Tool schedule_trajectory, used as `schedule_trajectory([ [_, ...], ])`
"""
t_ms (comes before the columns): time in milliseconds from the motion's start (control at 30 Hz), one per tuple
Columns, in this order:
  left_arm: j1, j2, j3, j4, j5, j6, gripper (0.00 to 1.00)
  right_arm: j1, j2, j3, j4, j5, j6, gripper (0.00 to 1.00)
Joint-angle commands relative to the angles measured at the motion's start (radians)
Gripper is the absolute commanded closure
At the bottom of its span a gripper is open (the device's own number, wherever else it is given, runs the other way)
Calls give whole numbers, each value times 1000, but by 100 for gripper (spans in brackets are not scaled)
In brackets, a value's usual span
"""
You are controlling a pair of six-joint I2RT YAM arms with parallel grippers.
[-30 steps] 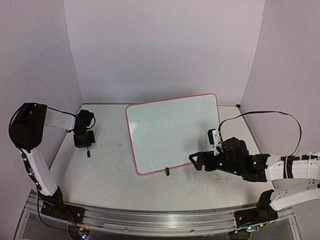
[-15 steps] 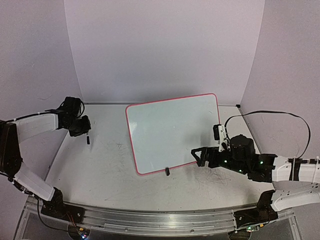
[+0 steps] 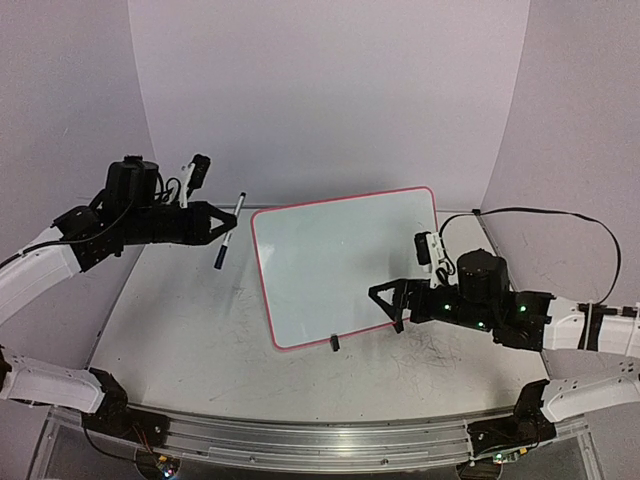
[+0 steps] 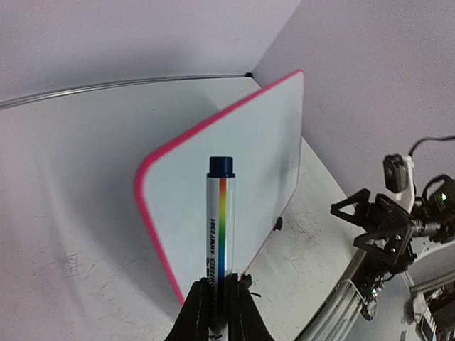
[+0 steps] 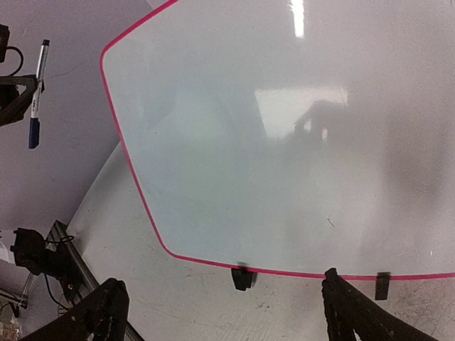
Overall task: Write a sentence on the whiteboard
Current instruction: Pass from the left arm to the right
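The whiteboard lies tilted on the table, glossy white with a pink rim and black clip feet. Its face is blank; the sentence does not show on it. My left gripper is raised left of the board's far left corner, shut on a white marker with a rainbow stripe. In the left wrist view the marker points at the whiteboard, blue cap away from my left gripper. My right gripper stands open at the board's near right edge. The right wrist view shows the whiteboard beyond my right gripper.
The scuffed grey-white tabletop surrounds the board. A metal rail runs along the near edge. A black cable loops over the right arm. Pale walls close in the back and both sides.
My left arm has lifted the marker off the table at the left and swung it up toward the board. My right gripper has edged left along the board's near edge.
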Motion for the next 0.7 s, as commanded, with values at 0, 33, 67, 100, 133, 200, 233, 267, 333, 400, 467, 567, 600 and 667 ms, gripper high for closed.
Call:
schedule_trajectory([
  [0,-194,11,65,24,-7,101,100,6,27,87,4,-212,-17,5],
  [33,-233,20,67,31,-29,114,100,6,27,99,3,-242,-14,5],
  [67,-272,32,68,38,-44,128,100,6,24,111,3,-274,-11,5],
  [100,-312,52,72,43,-54,146,100,7,20,123,4,-304,-9,4],
  [133,-356,83,77,46,-58,162,100,7,15,137,6,-330,-7,4],
  [200,-425,140,96,53,-59,209,100,6,20,159,21,-419,-4,3],
  [233,-458,172,107,56,-59,231,100,6,26,171,30,-461,-2,3],
  [267,-483,203,121,59,-59,250,100,7,34,184,38,-501,0,3],
  [333,-509,253,150,61,-41,276,100,6,51,199,44,-550,7,3],
  [400,-526,292,166,70,-13,298,100,6,65,199,50,-577,15,5],
  [467,-541,312,174,85,7,310,100,6,72,186,70,-607,28,8],
  [567,-558,326,171,104,15,318,100,6,71,158,118,-650,52,17],
  [600,-562,328,169,109,21,318,100,6,68,149,131,-655,58,21],
  [667,-571,329,168,118,31,316,100,6,68,135,153,-660,66,28],
])
